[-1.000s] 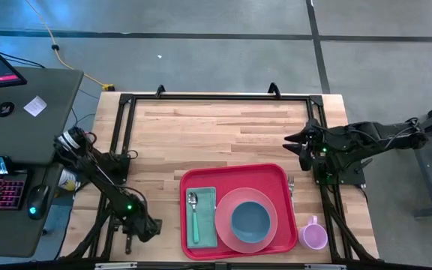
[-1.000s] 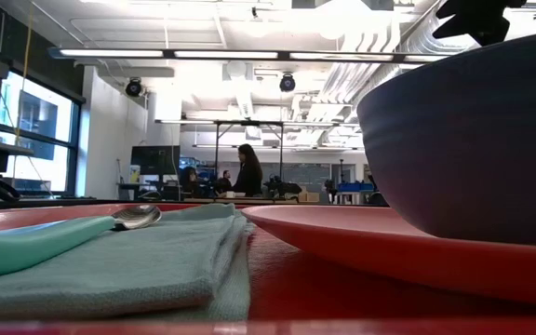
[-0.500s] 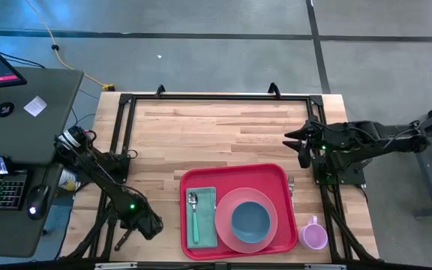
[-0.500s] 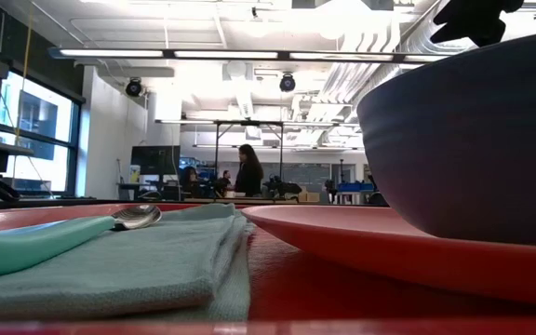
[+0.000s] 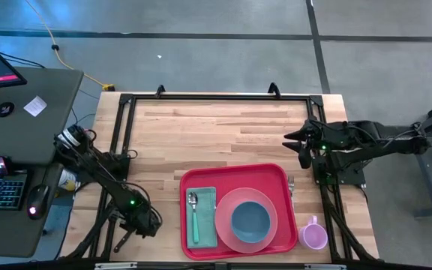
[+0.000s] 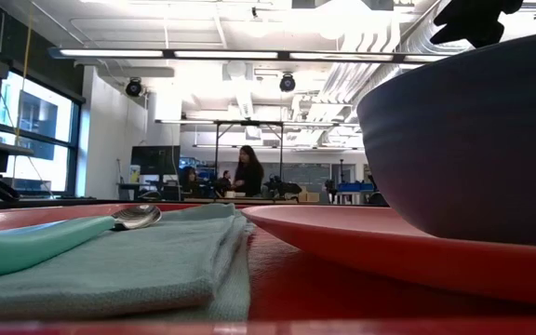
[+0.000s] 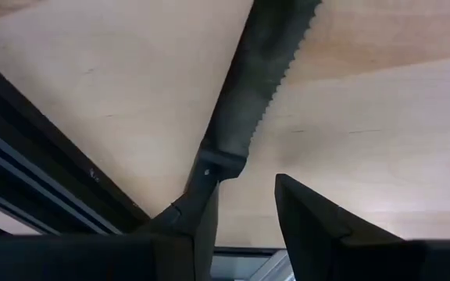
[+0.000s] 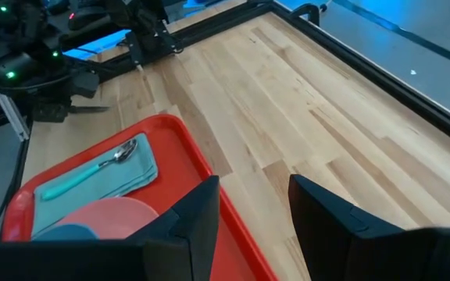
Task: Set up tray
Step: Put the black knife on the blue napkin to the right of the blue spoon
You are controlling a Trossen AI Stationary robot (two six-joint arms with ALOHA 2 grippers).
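Note:
The red tray (image 5: 276, 174) lies at the table's near middle. On it are a teal napkin (image 5: 205, 217) with a spoon (image 5: 193, 214), and a pink plate (image 5: 227, 225) bearing a blue bowl (image 5: 250, 220). A serrated knife (image 7: 260, 78) lies flat on the wood by the near left rail. My left gripper (image 7: 247, 211) stands open over the knife's handle end, pointing steeply down, with bare wood between its fingers. My right gripper (image 5: 297, 146) hangs open above the table's right edge, with nothing between its fingers. My left gripper has one finger (image 7: 201, 234) right beside the knife's handle end (image 7: 201, 176). That finger hides the spot, so I cannot tell whether it touches the knife. The knife lies flat on the table.
A fork (image 5: 292, 186) lies on the wood just right of the tray, and a purple cup (image 5: 313, 235) stands near the near right corner. A black frame rail (image 5: 118, 150) runs round the table. The far half of the wood is bare. People stand far off in the room.
My left gripper has rolled its wrist while staying near the table's near left corner. The knife's end, which shows beside it, has swung a little toward the left edge.

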